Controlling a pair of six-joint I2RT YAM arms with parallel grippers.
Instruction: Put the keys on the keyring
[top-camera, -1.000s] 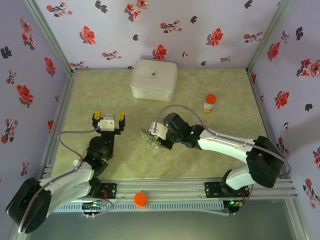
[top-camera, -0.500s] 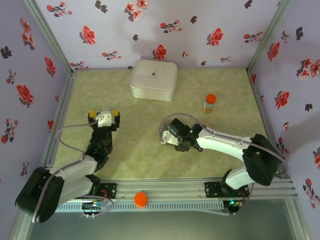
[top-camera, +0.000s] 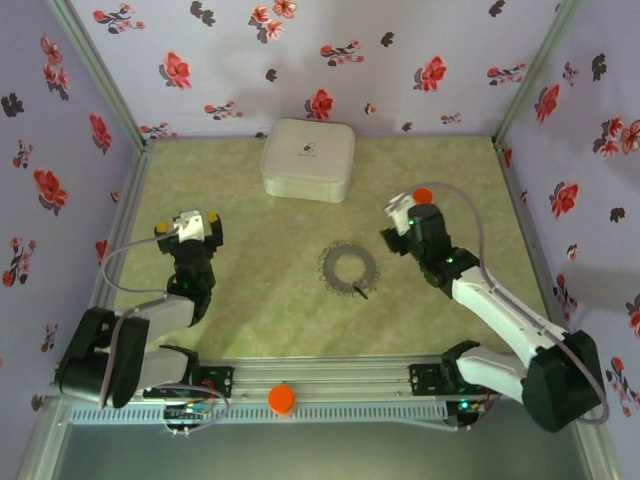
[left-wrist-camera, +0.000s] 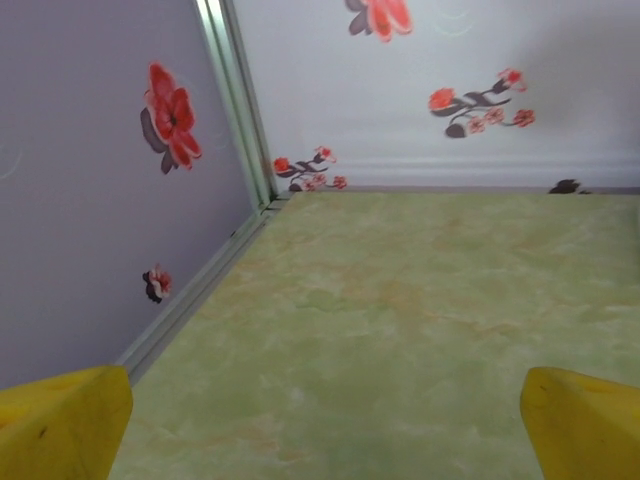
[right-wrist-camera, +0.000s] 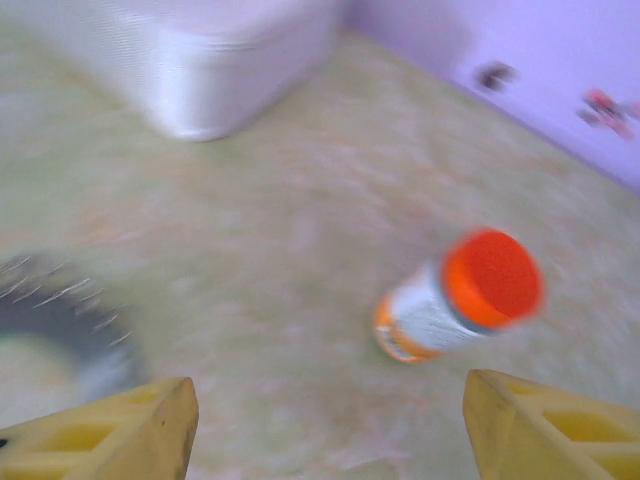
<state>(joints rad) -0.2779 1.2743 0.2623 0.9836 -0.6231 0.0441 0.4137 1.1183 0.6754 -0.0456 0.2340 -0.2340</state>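
Keyring (top-camera: 331, 267) lies flat mid-table, between the two arms but closer to the right gripper (top-camera: 400, 222), which hangs with jaws spread wide and nothing between them. From that gripper the keyring sits to its left and toward the near edge; in the right wrist view it is a blurred dark arc at the left margin, off the fingers' line, which passes left of the orange-capped bottle (right-wrist-camera: 455, 300). A slim dark key (top-camera: 360, 291) lies diagonally at the keyring's near-right rim; touching or threaded, I cannot tell. The left gripper (left-wrist-camera: 320, 410) is well apart, also wide open and empty.
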